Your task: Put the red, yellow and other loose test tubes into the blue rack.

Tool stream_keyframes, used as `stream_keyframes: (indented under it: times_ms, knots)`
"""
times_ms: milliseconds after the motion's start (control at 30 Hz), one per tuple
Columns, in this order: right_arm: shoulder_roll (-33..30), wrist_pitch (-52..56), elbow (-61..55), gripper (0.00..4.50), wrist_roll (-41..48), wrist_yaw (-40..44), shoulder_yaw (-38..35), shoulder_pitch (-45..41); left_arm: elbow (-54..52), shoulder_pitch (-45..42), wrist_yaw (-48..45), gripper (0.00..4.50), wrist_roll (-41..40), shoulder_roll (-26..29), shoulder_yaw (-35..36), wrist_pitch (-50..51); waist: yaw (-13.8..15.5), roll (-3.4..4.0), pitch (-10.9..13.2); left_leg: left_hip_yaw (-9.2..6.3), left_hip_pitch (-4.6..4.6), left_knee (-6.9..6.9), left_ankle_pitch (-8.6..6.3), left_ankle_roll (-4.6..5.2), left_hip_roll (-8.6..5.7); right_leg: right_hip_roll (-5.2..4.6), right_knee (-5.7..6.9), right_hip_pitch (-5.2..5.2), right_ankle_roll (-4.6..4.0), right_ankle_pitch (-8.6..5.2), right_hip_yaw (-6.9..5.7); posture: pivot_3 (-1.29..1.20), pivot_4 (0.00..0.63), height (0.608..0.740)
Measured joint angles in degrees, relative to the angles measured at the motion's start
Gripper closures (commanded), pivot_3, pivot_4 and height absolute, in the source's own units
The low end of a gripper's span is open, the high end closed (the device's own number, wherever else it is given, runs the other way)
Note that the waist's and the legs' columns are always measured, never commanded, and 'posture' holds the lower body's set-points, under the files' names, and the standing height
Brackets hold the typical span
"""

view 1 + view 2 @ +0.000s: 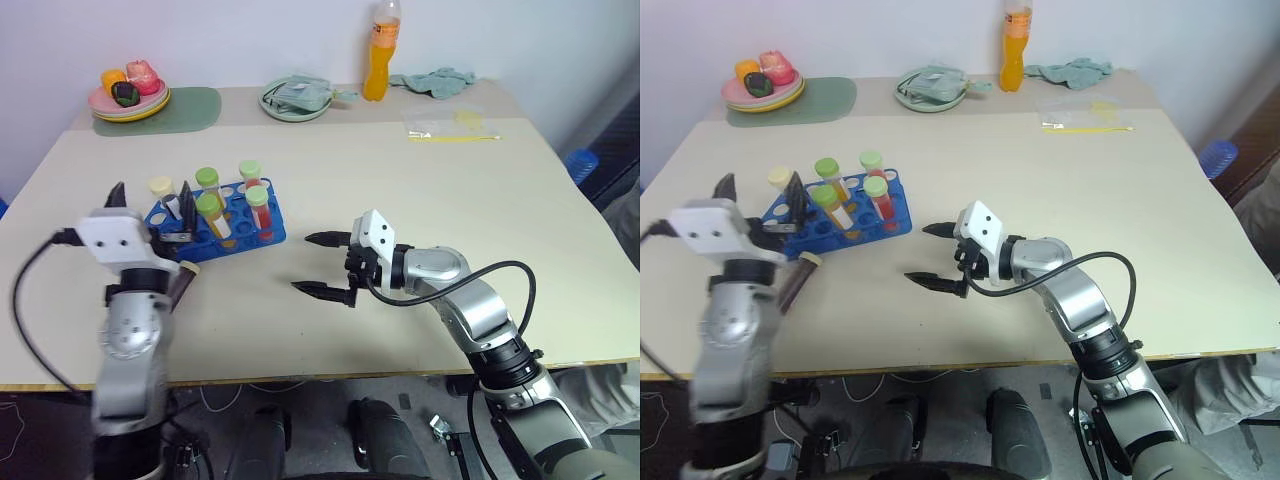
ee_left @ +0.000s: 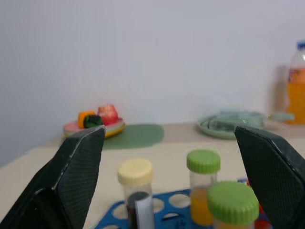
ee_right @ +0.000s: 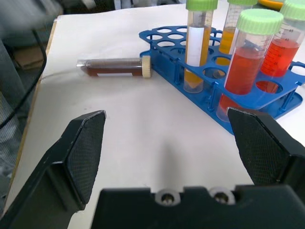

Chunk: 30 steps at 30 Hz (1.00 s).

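Note:
The blue rack (image 1: pixel 268 232) stands at the table's left and holds several upright tubes: red ones with green caps (image 3: pixel 248 62), yellow-orange ones with green caps (image 3: pixel 198 47) and a dark one with a cream cap (image 2: pixel 136 191). One loose test tube (image 3: pixel 114 67), dark brown with a cream cap, lies flat on the table beside the rack's near corner, partly hidden behind my left arm in the eye views. My left gripper (image 1: pixel 150 195) hangs open just in front of and above the rack, holding nothing. My right gripper (image 1: pixel 305 263) is open to the right of the rack, pointing at it.
At the back of the table are plates with toy food (image 1: pixel 130 100) on a pale green mat (image 1: pixel 195 108), a green dish (image 1: pixel 295 100), an orange drink bottle (image 1: pixel 380 55), a crumpled cloth (image 1: pixel 435 80) and a clear bag (image 1: pixel 450 125). The table's front edge runs below both arms.

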Motion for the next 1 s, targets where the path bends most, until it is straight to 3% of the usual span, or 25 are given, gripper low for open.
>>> stream_keyframes:
  times_ms: [267,400,533,633,800,1000]
  knots:
    - [-2.0,-1.1,1.6,0.00,0.0,4.0,-0.2,-2.9,-10.4,3.2,-2.1,0.05,-22.2,21.3,12.9,53.4,-0.2,-0.02,0.1,-0.05,0.04,0.00,0.00,0.01,0.01,0.04,0.06,0.02,-0.01,-0.02,-0.03,0.00,0.150,0.740]
    - [-1.8,-2.6,2.6,0.00,-0.1,5.3,0.0,-3.9,-9.9,-7.0,-3.5,0.05,-26.6,24.0,13.6,68.9,0.1,-0.06,0.0,-0.06,0.04,0.01,0.00,0.00,-0.01,0.02,0.02,0.08,-0.01,-0.01,-0.07,0.00,0.150,0.740]
    - [-1.8,-3.7,3.3,0.00,-0.3,6.0,0.4,-4.1,1.3,-10.9,-2.6,0.05,-34.4,36.8,7.3,75.0,-0.9,-0.05,0.1,-0.07,0.09,-0.13,0.00,-0.01,0.01,0.05,0.05,-0.01,-0.03,-0.02,-0.02,0.00,0.150,0.740]
    - [-1.6,-4.1,3.4,0.00,-0.8,6.1,0.7,-4.1,9.9,-15.6,-0.5,0.05,-40.4,41.4,-0.1,75.0,-1.3,-0.05,0.1,-0.07,0.06,-0.12,0.00,-0.01,0.01,0.02,0.05,-0.03,-0.03,-0.02,-0.02,0.00,0.150,0.740]
    - [-1.2,-4.2,3.4,0.00,-1.3,6.0,1.2,-3.7,18.0,-23.5,2.9,0.05,-49.3,42.1,-11.1,75.0,-1.3,-0.04,0.1,-0.07,0.01,-0.10,0.01,-0.02,-0.01,-0.02,0.03,-0.07,-0.03,-0.02,-0.02,0.00,0.150,0.740]
    - [-1.3,-4.0,1.4,0.00,-1.3,5.2,1.3,-1.3,25.0,-28.0,8.1,0.05,-52.9,40.1,-17.2,75.0,-1.4,-0.05,0.1,-0.06,0.00,-0.10,0.01,-0.03,-0.01,-0.01,0.05,-0.10,-0.03,-0.02,-0.01,0.00,0.150,0.740]
